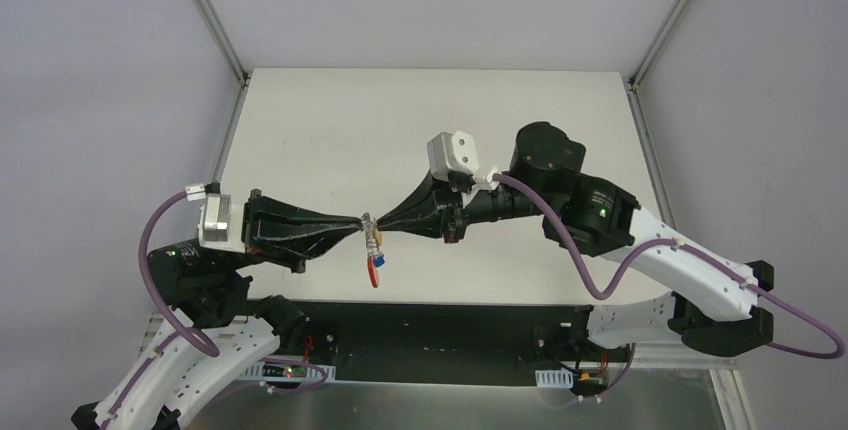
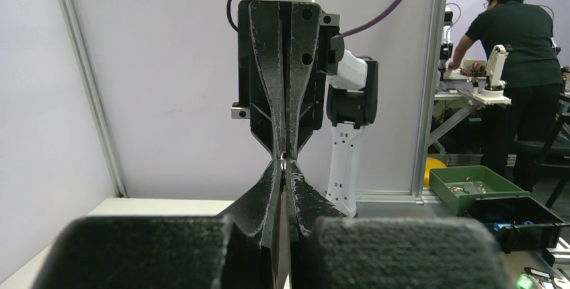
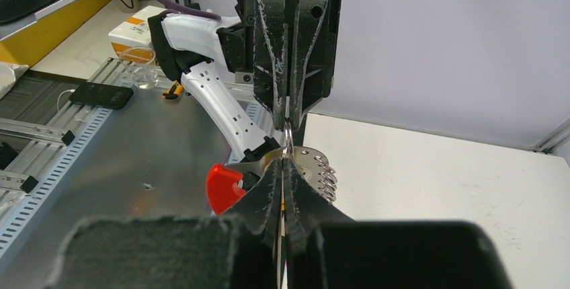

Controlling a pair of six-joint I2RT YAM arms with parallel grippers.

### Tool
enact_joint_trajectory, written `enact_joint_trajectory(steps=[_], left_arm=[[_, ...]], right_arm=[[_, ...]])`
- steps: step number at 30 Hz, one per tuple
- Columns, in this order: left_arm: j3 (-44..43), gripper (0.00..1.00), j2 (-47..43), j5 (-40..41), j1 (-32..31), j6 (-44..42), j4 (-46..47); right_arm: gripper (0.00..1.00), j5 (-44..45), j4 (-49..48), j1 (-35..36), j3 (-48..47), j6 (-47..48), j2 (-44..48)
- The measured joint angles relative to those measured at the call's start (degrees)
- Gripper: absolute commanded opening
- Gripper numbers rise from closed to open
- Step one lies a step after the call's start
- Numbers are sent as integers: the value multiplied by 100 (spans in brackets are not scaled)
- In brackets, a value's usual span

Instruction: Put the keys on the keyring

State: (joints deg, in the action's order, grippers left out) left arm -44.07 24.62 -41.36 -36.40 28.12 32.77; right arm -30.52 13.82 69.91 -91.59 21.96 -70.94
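Both grippers meet tip to tip above the table's front middle. My left gripper (image 1: pixel 361 222) (image 2: pixel 283 169) is shut on the keyring's thin silver ring (image 2: pixel 283 163), which shows at its tips. My right gripper (image 1: pixel 379 224) (image 3: pixel 285 162) is shut, with a sliver of the key's yellow head (image 3: pixel 282 205) between its fingers. The rest of the key is hidden. The ring (image 3: pixel 288 134) stands between the two sets of tips. The red strap (image 1: pixel 375 271) (image 3: pixel 222 187) and the blue tag (image 1: pixel 381 259) hang below, with a silver toothed metal part (image 3: pixel 316 168) beside them.
The white table (image 1: pixel 330 120) lies under the arms, with frame posts at its back corners. A metal plate (image 3: pixel 134 141) runs along the near edge. Beyond the cell are a green bin (image 2: pixel 470 185) and a person (image 2: pixel 514 27) at a bench.
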Motion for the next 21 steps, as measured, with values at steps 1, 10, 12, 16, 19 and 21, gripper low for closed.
enact_joint_trajectory(steps=[1, 10, 12, 16, 19, 21], left_arm=[[0, 0, -2, 0, 0, 0, -2], [0, 0, -2, 0, 0, -2, -55], [0, 0, -2, 0, 0, -2, -66], [-2, 0, -2, 0, 0, -7, -98], [-2, 0, -2, 2, 0, -13, -107], [-2, 0, -2, 2, 0, -20, -111]], right_arm=[[0, 11, -17, 0, 22, 2, 7], [0, 94, -76, 4, 227, -7, 72], [0, 111, -79, 7, 245, -9, 79], [0, 116, -74, 4, 258, -24, 83], [0, 116, -72, 7, 258, -46, 85], [0, 120, -72, 4, 260, -57, 85]])
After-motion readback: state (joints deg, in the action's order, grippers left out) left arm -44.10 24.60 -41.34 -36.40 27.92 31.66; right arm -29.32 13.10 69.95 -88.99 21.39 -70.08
